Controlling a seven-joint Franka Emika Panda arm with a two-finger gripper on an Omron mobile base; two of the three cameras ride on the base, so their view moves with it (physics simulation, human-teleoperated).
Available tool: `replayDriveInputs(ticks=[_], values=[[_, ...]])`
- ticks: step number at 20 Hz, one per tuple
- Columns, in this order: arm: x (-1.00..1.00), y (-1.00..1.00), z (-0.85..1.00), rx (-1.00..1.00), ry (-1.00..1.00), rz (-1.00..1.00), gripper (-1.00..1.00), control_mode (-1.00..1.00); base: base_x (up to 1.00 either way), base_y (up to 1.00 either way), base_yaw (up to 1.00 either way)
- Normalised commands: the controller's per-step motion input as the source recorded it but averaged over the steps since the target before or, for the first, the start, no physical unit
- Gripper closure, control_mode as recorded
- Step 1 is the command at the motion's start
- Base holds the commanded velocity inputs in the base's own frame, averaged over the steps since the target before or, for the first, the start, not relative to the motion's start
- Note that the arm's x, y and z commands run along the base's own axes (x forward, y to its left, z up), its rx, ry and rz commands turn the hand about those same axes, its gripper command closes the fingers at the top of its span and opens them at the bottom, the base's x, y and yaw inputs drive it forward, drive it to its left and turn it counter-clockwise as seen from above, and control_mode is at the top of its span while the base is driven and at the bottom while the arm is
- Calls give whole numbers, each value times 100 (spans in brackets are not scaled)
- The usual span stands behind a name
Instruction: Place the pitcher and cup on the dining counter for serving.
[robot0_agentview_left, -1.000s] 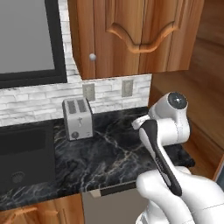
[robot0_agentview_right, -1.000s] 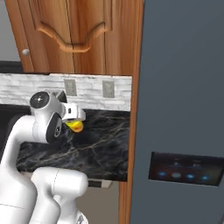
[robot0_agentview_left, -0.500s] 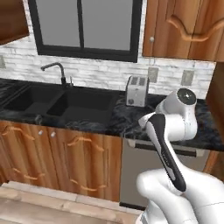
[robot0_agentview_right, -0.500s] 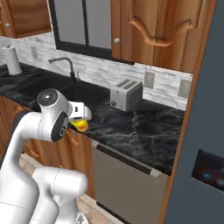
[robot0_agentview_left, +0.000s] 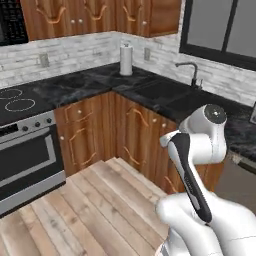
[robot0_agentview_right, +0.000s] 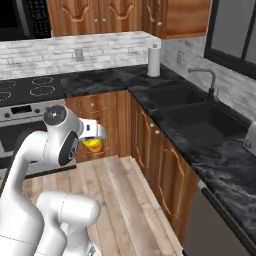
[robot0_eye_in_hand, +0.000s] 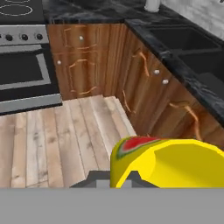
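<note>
Low in the hand view, a yellow cup clamped in the shut gripper, carried above wooden floor beside corner cabinets; likely risks: slipping from a rim-only grip, or clipping the counter while turning.

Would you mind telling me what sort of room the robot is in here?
A home kitchen, by the look of it: a stove set among wooden cabinets, and a sink with a faucet in a dark marble countertop.
</note>
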Motion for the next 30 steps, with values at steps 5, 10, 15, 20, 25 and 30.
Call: replayDriveInputs(ticks=[5, 10, 15, 20, 25, 30], values=[[0, 0, 0, 0, 0, 0, 100, 100, -26, 16, 100], [0, 0, 0, 0, 0, 0, 100, 100, -9, 18, 100], [0, 0, 0, 0, 0, 0, 100, 100, -4, 22, 100], [0, 0, 0, 0, 0, 0, 100, 100, 0, 18, 100], [0, 0, 0, 0, 0, 0, 100, 100, 1, 23, 97], [0, 0, 0, 0, 0, 0, 100, 100, 71, 33, 65]])
